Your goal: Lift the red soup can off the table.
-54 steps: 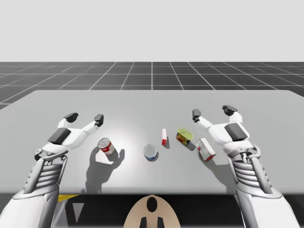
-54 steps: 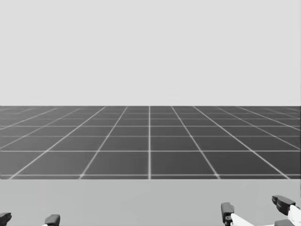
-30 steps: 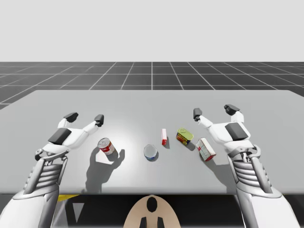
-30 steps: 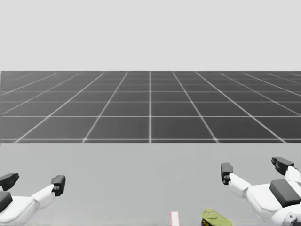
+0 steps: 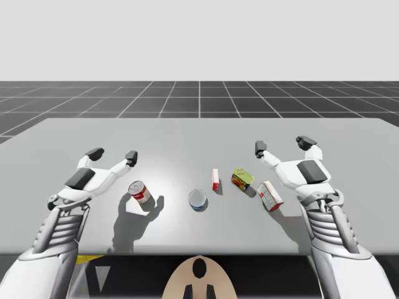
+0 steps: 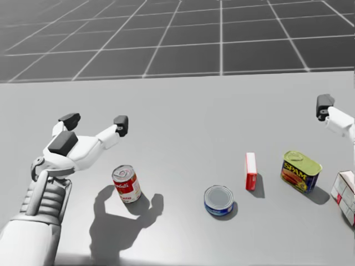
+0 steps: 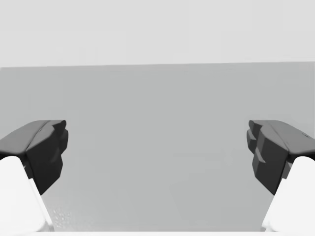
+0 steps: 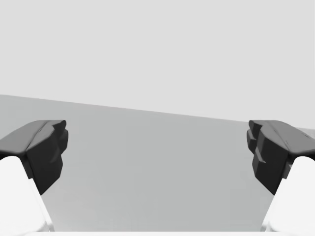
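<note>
LIFT NOT YET BEGUN: The red soup can (image 6: 126, 183) stood on end on the grey table (image 5: 187, 134), toward its left side and near the front edge, with neither gripper touching it. My left gripper (image 6: 95, 122) hovered just beyond the can and to its left, apart from it, its two dark-tipped fingers spread wide; the left wrist view looked out between them across the tabletop. To the can's right lay a flat blue round tin (image 6: 218, 200), then a small red box (image 6: 251, 170) standing upright, a yellow-and-blue rectangular can (image 6: 300, 170) and a white-and-red box (image 5: 270, 195). My right gripper (image 5: 282, 145) hung over the table just behind that last box, its jaws likewise wide apart.
</note>
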